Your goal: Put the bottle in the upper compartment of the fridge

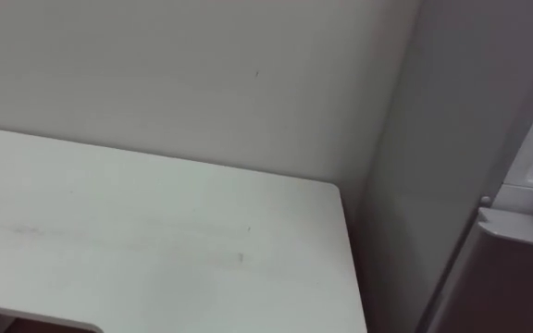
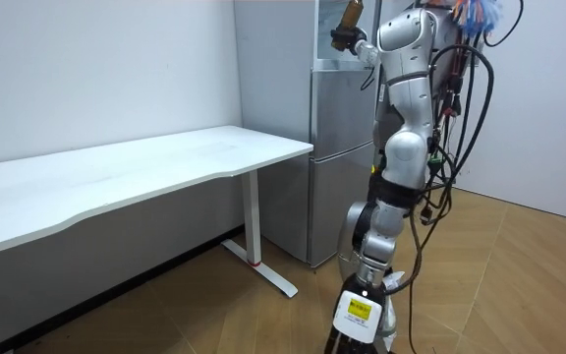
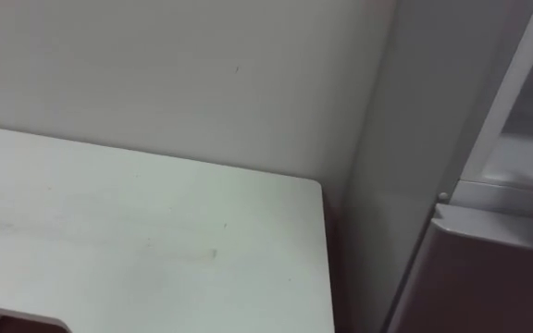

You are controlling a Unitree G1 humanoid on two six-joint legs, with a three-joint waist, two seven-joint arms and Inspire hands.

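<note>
My right hand (image 2: 344,40), raised high in front of me in the room view, has its fingers curled round the lower body of the small brown bottle (image 2: 351,14). The bottle stands roughly upright in the grip, neck up, level with the upper compartment of the tall silver-grey fridge (image 2: 342,167). I judge that I hold it this high and upright so it can go straight onto a shelf without tipping, and that I stand close to the fridge front to keep the reach short. Left of the fridge, just beside its side wall, the long white desk (image 1: 155,240) runs along the pale wall (image 1: 202,74). My eyes look down at the desk's right end and the fridge's grey flank, not at the hand. The bottle's top is cut off by the room view's upper edge. I cannot tell whether the bottle is inside the compartment or just in front of it. At the right edge of my eye views, a pale strip above the lower door (image 3: 498,277) looks like the open upper compartment, but its shelves are hard to make out.
</note>
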